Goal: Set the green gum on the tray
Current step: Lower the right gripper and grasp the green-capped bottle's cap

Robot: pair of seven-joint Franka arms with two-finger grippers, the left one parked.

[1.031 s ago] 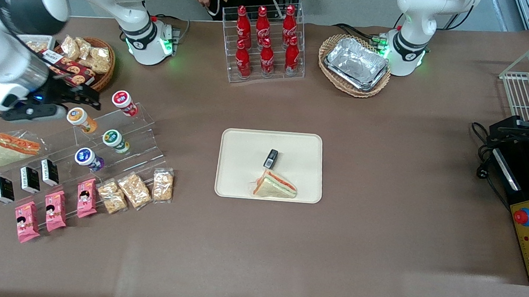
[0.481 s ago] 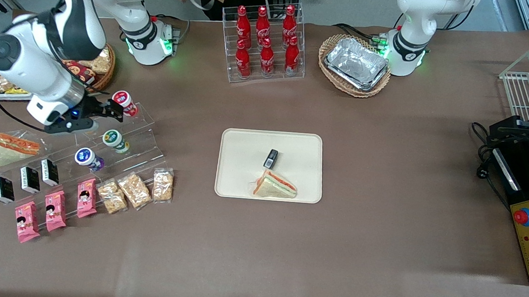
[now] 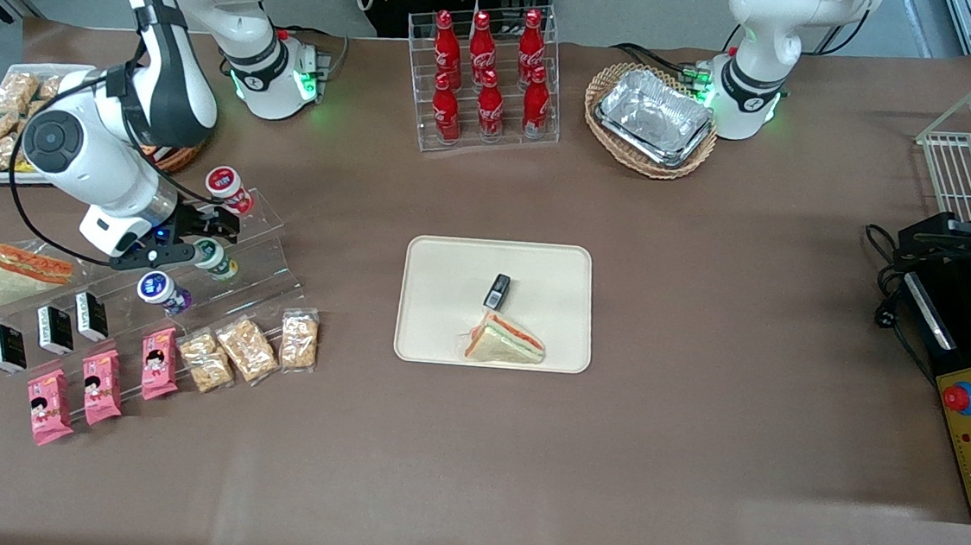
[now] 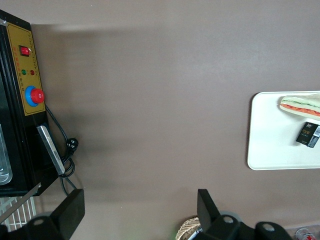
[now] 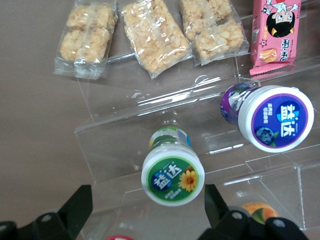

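Note:
The green gum (image 3: 211, 256), a small white canister with a green top, lies on a clear stepped stand (image 3: 267, 242) toward the working arm's end of the table. It also shows in the right wrist view (image 5: 173, 179). My right gripper (image 3: 209, 239) hovers just above it, open. In the right wrist view the gripper (image 5: 146, 194) has one finger on each side of the green top, apart from it. The cream tray (image 3: 452, 261) lies at the table's middle, holding a sandwich (image 3: 504, 343) and a small black box (image 3: 497, 291). The tray also shows in the left wrist view (image 4: 270, 135).
On the stand, a blue-topped canister (image 3: 157, 288) lies nearer the front camera and a red-topped one (image 3: 225, 184) farther. An orange-topped one (image 5: 257, 210) shows beside a finger. Snack packs (image 3: 247, 349), pink packs (image 3: 100, 385) and black boxes (image 3: 56, 330) lie nearer the camera.
My right arm has swung from over the orange-topped canister toward the front camera and lower. Its open gripper is now over the green gum. The orange canister is now hidden under it in the front view.

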